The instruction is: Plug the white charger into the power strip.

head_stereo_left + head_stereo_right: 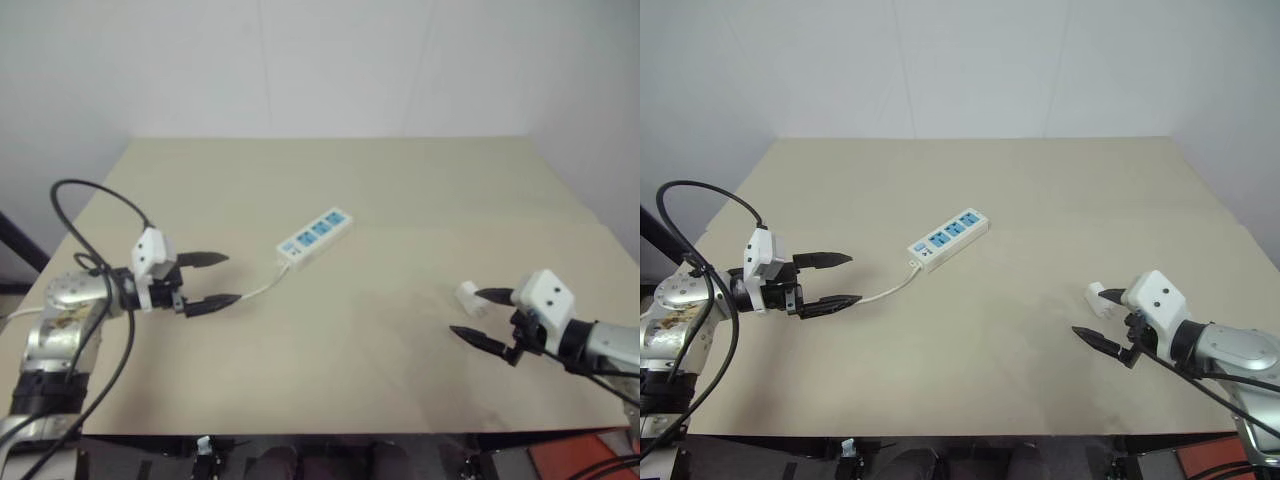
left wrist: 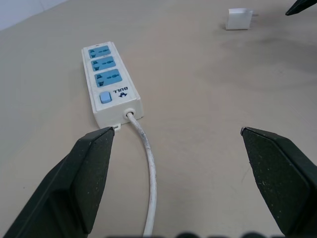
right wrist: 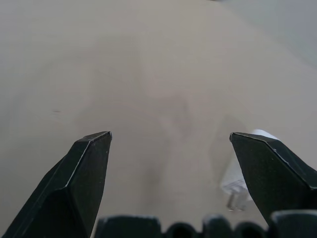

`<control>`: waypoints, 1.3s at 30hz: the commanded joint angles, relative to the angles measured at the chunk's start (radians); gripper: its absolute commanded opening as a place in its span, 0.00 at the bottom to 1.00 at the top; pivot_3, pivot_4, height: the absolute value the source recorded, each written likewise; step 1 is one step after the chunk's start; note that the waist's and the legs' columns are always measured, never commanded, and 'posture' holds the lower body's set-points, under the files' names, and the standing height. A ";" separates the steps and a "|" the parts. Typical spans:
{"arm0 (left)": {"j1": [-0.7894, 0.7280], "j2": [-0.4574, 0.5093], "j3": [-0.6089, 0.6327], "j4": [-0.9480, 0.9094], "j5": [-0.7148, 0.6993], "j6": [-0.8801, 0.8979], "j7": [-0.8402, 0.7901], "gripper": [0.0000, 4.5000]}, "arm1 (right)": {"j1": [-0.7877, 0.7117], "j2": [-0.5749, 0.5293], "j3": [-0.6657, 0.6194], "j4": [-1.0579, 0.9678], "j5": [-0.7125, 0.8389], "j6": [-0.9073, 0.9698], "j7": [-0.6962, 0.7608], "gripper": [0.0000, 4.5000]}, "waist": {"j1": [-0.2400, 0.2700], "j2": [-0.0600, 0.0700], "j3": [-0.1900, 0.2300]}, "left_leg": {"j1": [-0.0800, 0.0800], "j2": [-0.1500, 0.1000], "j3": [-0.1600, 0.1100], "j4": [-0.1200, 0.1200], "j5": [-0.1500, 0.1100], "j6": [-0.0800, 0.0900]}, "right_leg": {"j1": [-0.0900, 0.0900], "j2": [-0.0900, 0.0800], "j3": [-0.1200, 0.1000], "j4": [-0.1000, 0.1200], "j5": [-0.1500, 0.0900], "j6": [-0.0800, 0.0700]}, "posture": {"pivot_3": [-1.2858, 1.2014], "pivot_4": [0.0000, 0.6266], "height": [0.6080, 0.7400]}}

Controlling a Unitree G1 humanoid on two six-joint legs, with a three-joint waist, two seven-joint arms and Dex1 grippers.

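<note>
**benchwatcher:** Charger (image 1: 469, 297) is lying on its side on the bench (image 1: 400, 200), just beside the upper finger of the right claw (image 1: 482, 315), not gripped. That claw is spread wide with nothing in it. Strip (image 1: 314, 236) is sat well apart from it, toward the left, angled, its cord (image 2: 147, 163) trailed back toward the left claw (image 1: 215, 279), which is gaping and empty too.

**plugfan:** Handling-wise, a light, rigid little cube is expected, with smooth plastic faces, so slip is likely if only the corners get pinched. Two flat opposite sides should be taken, prongs (image 2: 254, 18) left free and pointed outward. The prongs could be bent if squeezed.

**benchwatcher:** Agreed. The strip is probably light as well and could be shoved along the bench on insertion, so its body should be pinned by the left claw, at the switch end, clear of the blue sockets (image 2: 104, 63).
</note>
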 commanded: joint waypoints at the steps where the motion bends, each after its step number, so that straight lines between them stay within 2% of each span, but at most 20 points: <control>1: -0.016 0.006 0.006 -0.010 -0.002 -0.009 -0.001 0.99 | 0.019 -0.032 -0.039 -0.037 -0.024 0.020 -0.021 1.00 | 0.000 0.000 0.000 | 0.000 0.000 0.000 0.000 0.000 0.000 | 0.000 0.000 0.000 0.000 0.000 0.000 | 0.52 0.24 1.00; 13: -0.033 0.004 -0.013 0.004 0.008 -0.006 -0.001 0.99 | 0.054 -0.033 -0.050 -0.056 -0.043 0.050 -0.054 1.00 | 0.003 0.000 0.000 | 0.000 0.000 0.001 0.000 0.000 0.000 | 0.000 0.000 0.001 0.000 0.000 0.000 | 0.52 0.24 1.00; 18: -0.033 0.005 -0.013 0.010 0.013 -0.013 0.002 0.99 | 0.052 -0.025 -0.052 -0.040 -0.050 -0.003 -0.041 1.00 | 0.003 0.000 0.000 | 0.000 0.000 0.001 0.000 0.000 0.000 | 0.000 0.000 0.001 0.000 0.000 0.000 | 0.52 0.24 1.00; 22: -0.063 -0.026 -0.016 0.060 0.054 -0.048 0.064 0.99 | 0.045 -0.025 -0.026 -0.043 -0.076 0.006 -0.069 1.00 | 0.006 0.000 0.000 | 0.000 0.000 0.001 0.000 0.000 0.000 | 0.000 0.000 0.001 0.000 0.000 0.000 | 0.52 0.24 1.00; 31: -0.291 -0.236 -0.078 0.483 0.211 -0.391 0.182 0.99 | -0.005 -0.005 0.015 -0.046 -0.116 -0.001 -0.118 1.00 | 0.011 -0.002 0.001 | -0.001 -0.001 0.001 0.001 0.002 -0.004 | 0.001 0.000 0.001 -0.001 0.000 0.000 | 0.52 0.24 1.00; 39: -0.441 -0.398 -0.065 0.859 0.255 -0.632 0.246 0.99 | -0.034 0.034 0.041 -0.087 -0.124 0.027 -0.172 1.00 | 0.007 -0.003 0.002 | -0.002 -0.001 0.002 0.002 0.003 -0.006 | 0.000 -0.001 0.001 -0.001 0.000 0.001 | 0.52 0.24 1.00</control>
